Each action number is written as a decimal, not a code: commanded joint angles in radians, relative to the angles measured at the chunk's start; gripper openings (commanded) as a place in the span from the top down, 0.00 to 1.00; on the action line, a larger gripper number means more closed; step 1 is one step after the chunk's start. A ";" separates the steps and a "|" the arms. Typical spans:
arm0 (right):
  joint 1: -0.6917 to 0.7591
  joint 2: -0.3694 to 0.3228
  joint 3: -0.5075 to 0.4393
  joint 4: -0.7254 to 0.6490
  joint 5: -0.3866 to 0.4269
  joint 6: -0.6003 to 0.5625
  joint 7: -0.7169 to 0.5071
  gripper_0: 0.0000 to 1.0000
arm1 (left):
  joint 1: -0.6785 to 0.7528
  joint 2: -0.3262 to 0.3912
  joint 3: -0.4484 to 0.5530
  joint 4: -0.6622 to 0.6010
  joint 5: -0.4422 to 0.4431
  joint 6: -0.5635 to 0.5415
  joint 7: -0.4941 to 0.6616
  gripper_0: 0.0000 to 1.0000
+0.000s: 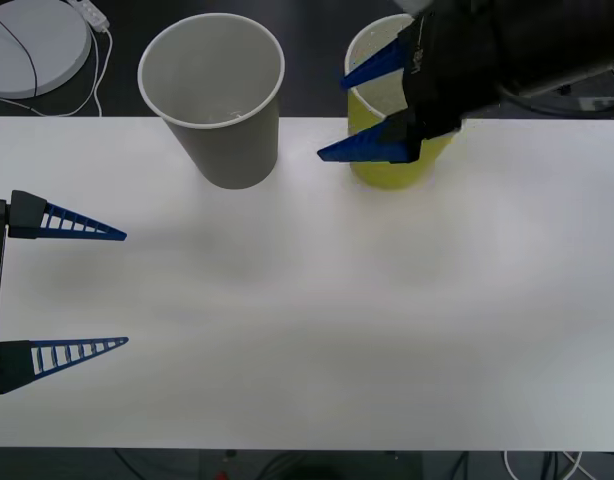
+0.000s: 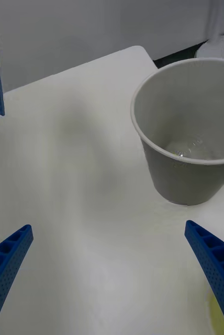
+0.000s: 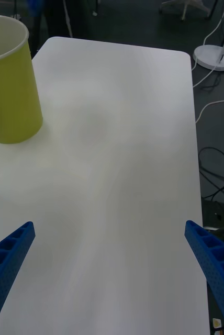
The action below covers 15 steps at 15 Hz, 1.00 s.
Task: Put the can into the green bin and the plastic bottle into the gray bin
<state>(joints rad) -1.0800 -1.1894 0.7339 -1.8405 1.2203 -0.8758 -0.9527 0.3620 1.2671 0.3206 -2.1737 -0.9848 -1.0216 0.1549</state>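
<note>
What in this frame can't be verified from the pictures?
- Inside of the green bin: in the front view the right claw and its arm cover most of the opening; in the left wrist view the rim is cut off by the edge.
- Contents of the gray bin: the right wrist view shows clear, glinting shapes at the bottom, too faint to identify.
- Left claw: open, idle.

Both grippers, left gripper (image 1: 125, 288) and right gripper (image 1: 330, 117), carry blue, ribbed, tapered fingers (image 1: 72, 222) on black housings.
</note>
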 commanded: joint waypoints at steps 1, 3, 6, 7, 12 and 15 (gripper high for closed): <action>0.118 -0.015 -0.077 -0.052 0.001 0.011 0.098 0.00 | 0.000 0.000 0.000 0.000 0.000 0.000 0.000 0.00; 0.206 -0.036 -0.123 -0.108 0.002 0.037 0.146 0.00 | 0.000 0.000 0.000 0.000 0.000 0.000 0.000 0.00; 0.345 -0.062 -0.222 -0.184 0.004 0.050 0.233 0.00 | 0.000 0.000 0.000 0.000 0.000 0.000 0.000 0.00; 0.404 -0.068 -0.266 -0.212 0.002 0.050 0.272 0.00 | 0.000 0.000 0.000 0.000 0.000 0.000 0.000 0.00; 0.643 -0.087 -0.438 -0.309 0.002 0.049 0.419 0.00 | 0.000 0.000 0.000 0.000 0.000 0.000 0.000 0.00; 0.795 -0.091 -0.556 -0.373 0.002 0.049 0.486 0.00 | 0.000 0.000 0.000 0.000 0.000 0.000 0.000 0.00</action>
<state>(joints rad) -0.3288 -1.2798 0.2129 -2.1943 1.2229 -0.8263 -0.4843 0.3620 1.2671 0.3206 -2.1736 -0.9848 -1.0216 0.1549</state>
